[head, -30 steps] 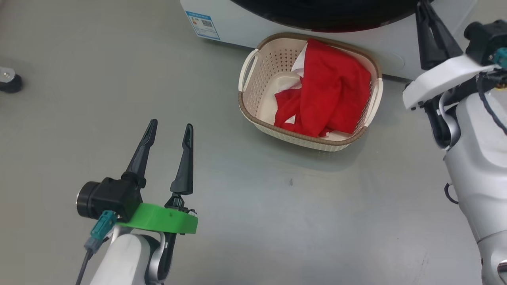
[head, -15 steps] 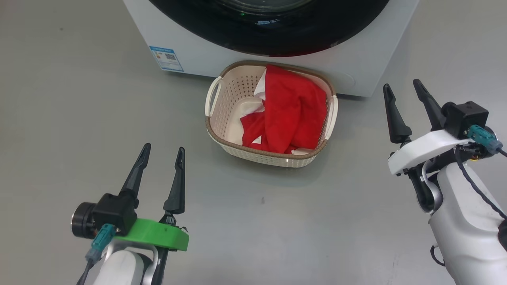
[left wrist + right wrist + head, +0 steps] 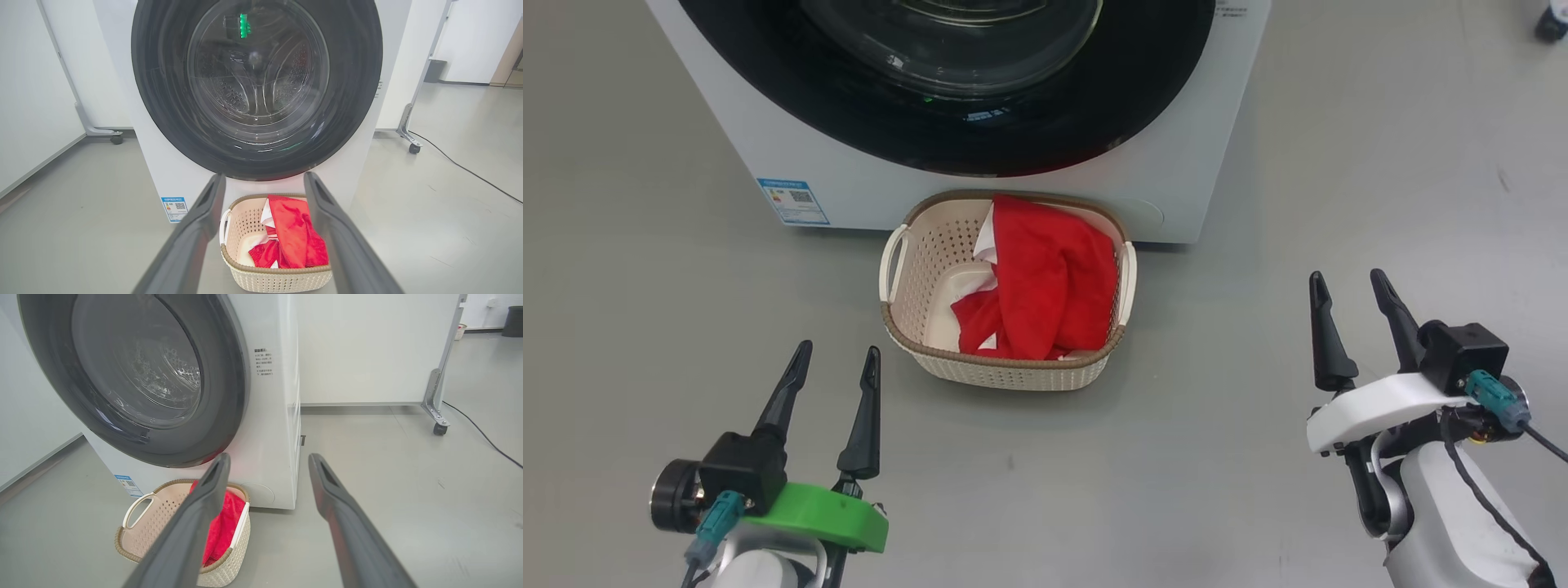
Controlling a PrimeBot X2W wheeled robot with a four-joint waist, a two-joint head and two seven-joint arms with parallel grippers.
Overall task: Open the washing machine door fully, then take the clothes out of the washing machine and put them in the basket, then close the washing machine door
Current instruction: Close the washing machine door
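Currently: red clothes (image 3: 1045,286) heaped in the cream basket (image 3: 980,377), on the floor (image 3: 1217,457) just before the washing machine (image 3: 1192,163); washing machine door (image 3: 159,81) looks shut. My left pincer (image 3: 840,349), right pincer (image 3: 1346,276): both apart, empty. Risk: a door left unlatched swinging open.

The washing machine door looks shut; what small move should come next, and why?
Probably none, just rest the arms: the washing machine door sits flush on the washing machine, the clothes lie in the basket, and the left gripper and right gripper are open and empty.
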